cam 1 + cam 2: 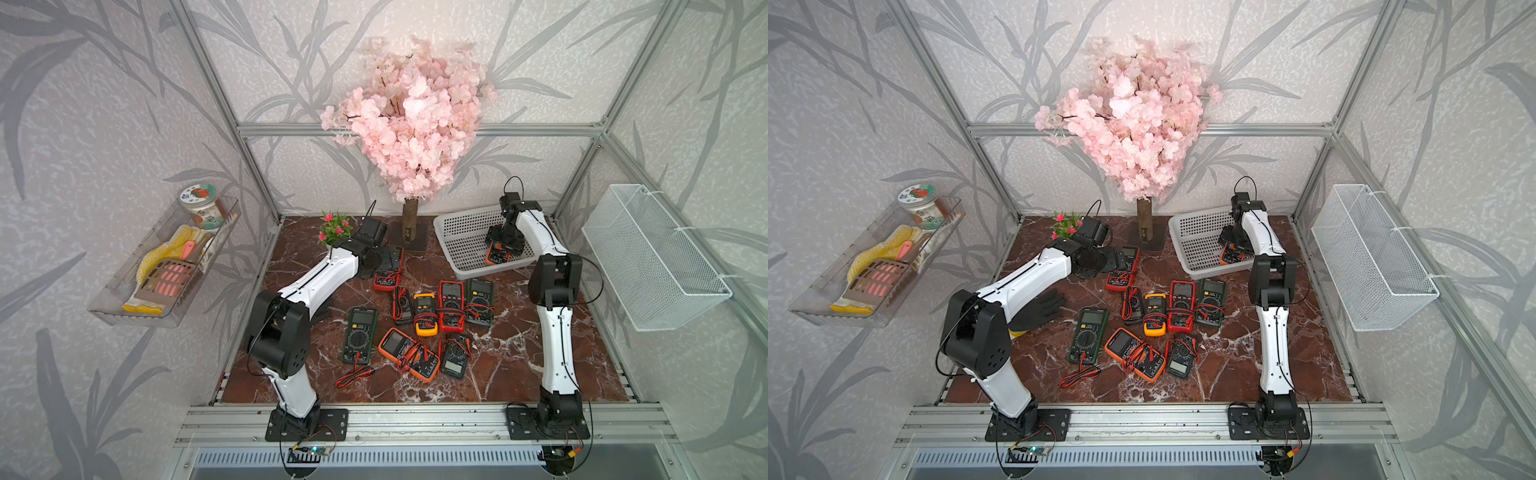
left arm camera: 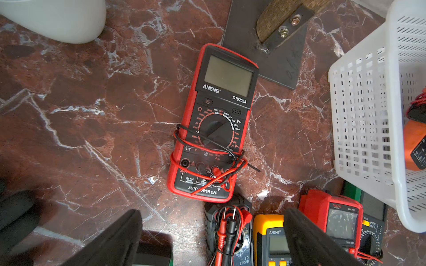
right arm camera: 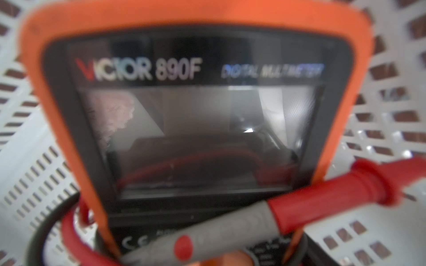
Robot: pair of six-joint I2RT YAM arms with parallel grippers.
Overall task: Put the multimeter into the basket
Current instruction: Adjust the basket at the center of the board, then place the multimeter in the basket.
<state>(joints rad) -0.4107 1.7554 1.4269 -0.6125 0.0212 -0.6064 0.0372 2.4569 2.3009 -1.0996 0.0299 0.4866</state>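
In both top views my right gripper (image 1: 503,245) (image 1: 1235,245) is down inside the white basket (image 1: 457,220) (image 1: 1192,224), shut on an orange multimeter (image 1: 496,254) (image 1: 1229,254). This orange multimeter (image 3: 207,115) fills the right wrist view, tilted over the basket floor (image 3: 34,161), with a red probe (image 3: 322,198) across it; the fingers are hidden there. My left gripper (image 1: 388,259) (image 2: 212,214) stands open above a red multimeter (image 2: 216,124) (image 1: 388,280) lying flat on the marble, its leads wrapped round it. The basket wall (image 2: 359,92) stands to one side of it.
Several more multimeters (image 1: 426,313) lie clustered mid-table with loose leads (image 1: 353,376). A blossom tree on a dark base plate (image 1: 409,237) and a small potted plant (image 1: 334,226) stand at the back. A black glove (image 1: 1040,309) lies by the left arm. A wire-mesh bin (image 1: 652,257) hangs on the right wall.
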